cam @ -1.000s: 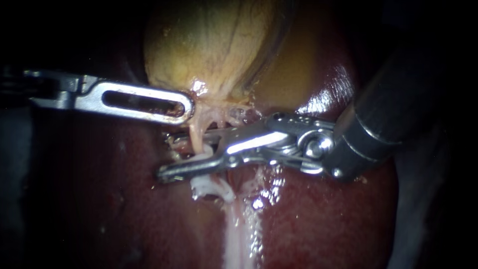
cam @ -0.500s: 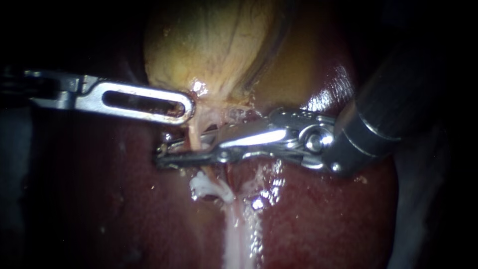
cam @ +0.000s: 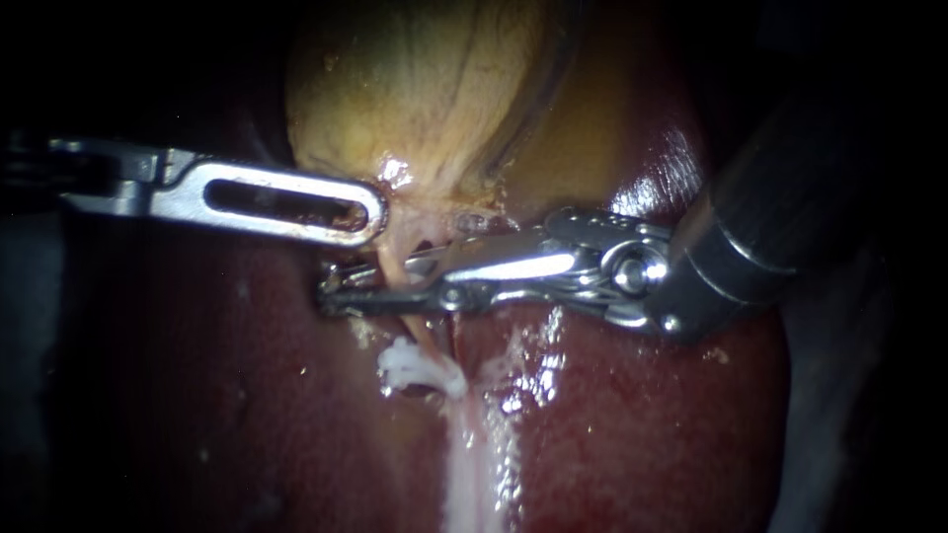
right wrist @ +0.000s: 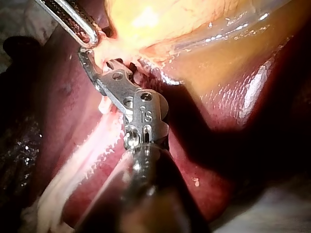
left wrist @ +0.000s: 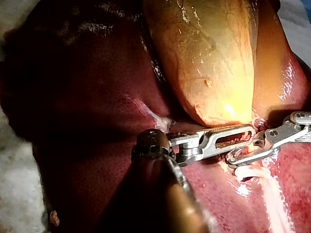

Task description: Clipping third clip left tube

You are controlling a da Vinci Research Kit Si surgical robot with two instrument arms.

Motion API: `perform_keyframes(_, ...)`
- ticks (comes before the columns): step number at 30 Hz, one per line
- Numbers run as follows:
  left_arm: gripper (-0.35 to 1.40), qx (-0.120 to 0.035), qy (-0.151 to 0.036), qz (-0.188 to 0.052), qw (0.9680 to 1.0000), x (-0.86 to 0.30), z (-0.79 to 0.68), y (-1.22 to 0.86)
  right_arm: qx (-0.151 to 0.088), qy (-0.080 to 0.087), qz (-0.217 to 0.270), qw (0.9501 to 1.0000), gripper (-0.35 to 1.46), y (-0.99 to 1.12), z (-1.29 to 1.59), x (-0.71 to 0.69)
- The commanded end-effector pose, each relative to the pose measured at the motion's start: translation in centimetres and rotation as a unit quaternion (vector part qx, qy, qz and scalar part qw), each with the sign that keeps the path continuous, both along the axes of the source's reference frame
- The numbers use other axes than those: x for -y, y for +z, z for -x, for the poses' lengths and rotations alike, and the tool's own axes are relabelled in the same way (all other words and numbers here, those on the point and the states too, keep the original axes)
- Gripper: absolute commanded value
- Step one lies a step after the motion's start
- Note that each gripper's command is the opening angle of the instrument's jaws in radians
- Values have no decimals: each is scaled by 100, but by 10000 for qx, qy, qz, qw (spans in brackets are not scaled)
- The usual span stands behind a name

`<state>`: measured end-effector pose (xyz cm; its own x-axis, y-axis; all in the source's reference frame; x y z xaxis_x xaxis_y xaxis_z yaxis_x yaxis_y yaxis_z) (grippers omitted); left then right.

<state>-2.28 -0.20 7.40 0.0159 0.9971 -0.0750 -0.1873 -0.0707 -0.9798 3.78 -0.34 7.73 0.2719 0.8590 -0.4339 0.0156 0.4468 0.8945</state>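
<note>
The left tube (cam: pixel 393 262) is a thin pale string running down from the gallbladder (cam: pixel 425 89) over the liver (cam: pixel 642 424). It sits between the jaws of the right instrument (cam: pixel 328 288), which press on it from both sides with almost no gap. Just above, the left instrument (cam: pixel 370 215) has its slotted jaws closed on the gallbladder's bottom end. I think this is the squeeze that sets the clip, so next the jaws should open gently and back off without tugging the tube.
</note>
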Motion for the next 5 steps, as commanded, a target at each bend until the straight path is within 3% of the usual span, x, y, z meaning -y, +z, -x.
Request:
perform_keyframes(1,-35,3,7,-1,10000,0,0,0,0,2,-6,10000,-35,0,0,0)
perform_keyframes(5,-35,3,7,-1,10000,0,0,0,-3,-7,-38,10000,-35,-1,0,0)
